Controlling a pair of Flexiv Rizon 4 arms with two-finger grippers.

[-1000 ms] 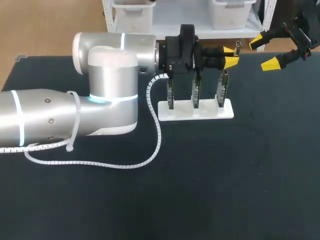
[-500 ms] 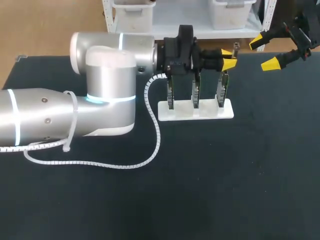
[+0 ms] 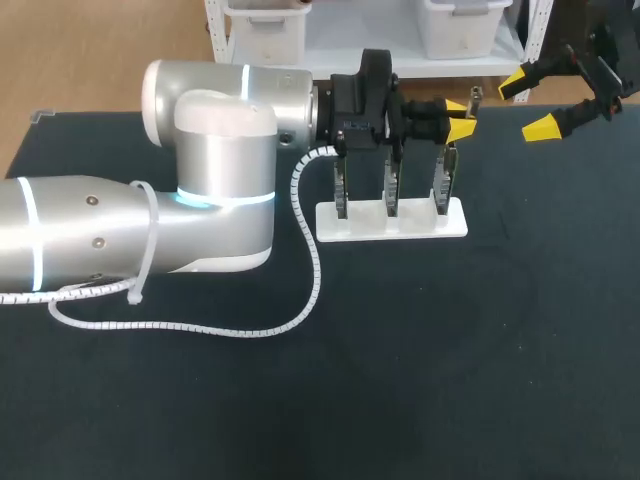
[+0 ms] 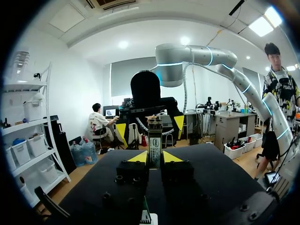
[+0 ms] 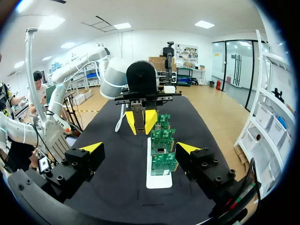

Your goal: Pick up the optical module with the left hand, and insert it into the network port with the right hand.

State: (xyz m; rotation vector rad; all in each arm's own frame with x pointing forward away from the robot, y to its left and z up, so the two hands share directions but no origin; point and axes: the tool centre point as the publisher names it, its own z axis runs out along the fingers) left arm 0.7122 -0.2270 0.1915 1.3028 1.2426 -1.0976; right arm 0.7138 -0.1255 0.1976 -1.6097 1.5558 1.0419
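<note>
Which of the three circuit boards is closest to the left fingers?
The board at the holder's end nearest the right gripper; the left gripper's tips sit by its top, past the other two.

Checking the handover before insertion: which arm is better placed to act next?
The right, probably: the right gripper is open and empty, facing the optical module held in the left gripper.

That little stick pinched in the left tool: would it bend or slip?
Probably stiff: the module stands straight out of the left tool with no sag. It is slim beside the yellow tips, so likely light. Only its lower end is pinched, so a sideways knock might twist it.
</note>
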